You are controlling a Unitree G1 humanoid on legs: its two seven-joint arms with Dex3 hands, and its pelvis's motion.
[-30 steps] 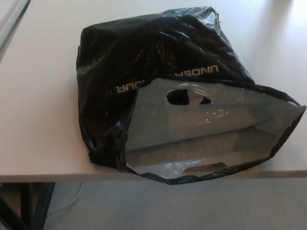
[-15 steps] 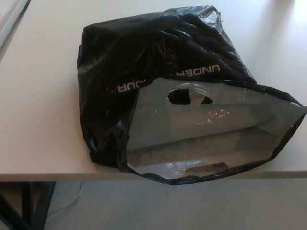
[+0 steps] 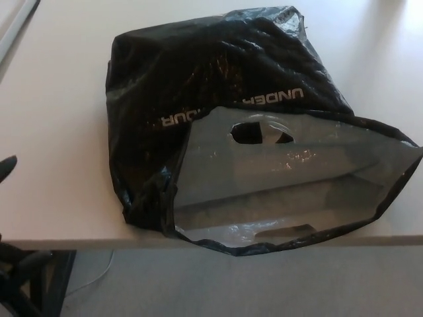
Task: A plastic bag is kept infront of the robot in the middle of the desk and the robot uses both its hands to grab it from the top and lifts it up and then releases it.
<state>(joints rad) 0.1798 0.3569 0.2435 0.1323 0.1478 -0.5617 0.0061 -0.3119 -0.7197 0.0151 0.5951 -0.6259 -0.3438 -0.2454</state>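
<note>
From the head view, the plastic bag (image 3: 225,119) lies on its side in the middle of the desk (image 3: 59,99), black and crinkled, with white lettering across it. Its mouth faces the near edge and gapes wide, the grey inner lining showing, and the lower lip hangs a little past the edge of the desk. Two handle cut-outs are visible: one in the upper layer (image 3: 260,132), one in the lower layer near the lip.

What has just changed is at the far left of the picture. A second ago nothing of the robot showed there; now a black tip of the left hand (image 3: 6,166) pokes in over the desk, well apart from the bag. Too little of it shows to tell whether it is open or closed. The right hand is not in view at all. The bag itself has not moved.

I take that to mean the reach is only beginning. Nothing is grasped or lifted yet, and the floppy open top will need both hands on it before any lift.
</note>
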